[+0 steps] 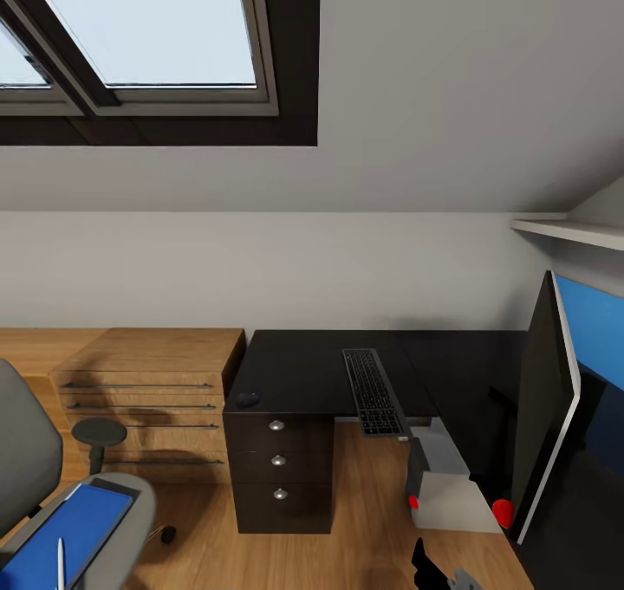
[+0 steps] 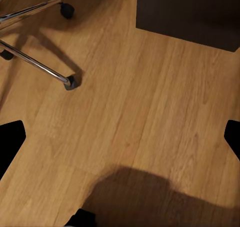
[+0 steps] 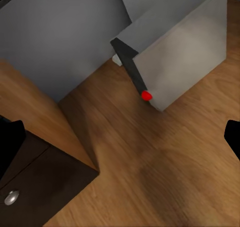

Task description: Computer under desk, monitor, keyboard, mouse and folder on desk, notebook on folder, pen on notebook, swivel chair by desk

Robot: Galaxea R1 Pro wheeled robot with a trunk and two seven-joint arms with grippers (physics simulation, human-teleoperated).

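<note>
The black desk (image 1: 303, 369) carries the keyboard (image 1: 374, 391) and, at its left front corner, the mouse (image 1: 248, 398). The monitor (image 1: 544, 408) stands edge-on at the right. Under the desk sits the grey computer (image 1: 451, 486) (image 3: 185, 52). At lower left, the swivel chair (image 1: 26, 460) holds the blue folder (image 1: 65, 534) with the white pen (image 1: 61, 564) lying on it; the notebook is out of view. My left gripper (image 2: 120, 142) hangs open over bare floor near the chair's base (image 2: 35, 62). My right gripper (image 3: 120, 139) is open above the floor before the computer.
A light-wood chest of drawers (image 1: 147, 399) stands left of the desk's dark drawer unit (image 1: 279, 469) (image 3: 40, 187). A skylight (image 1: 147, 35) is overhead, with a white shelf (image 1: 572, 230) and a blue wall panel (image 1: 598, 321) at right. Wood floor (image 2: 150, 112) lies between chair and drawers.
</note>
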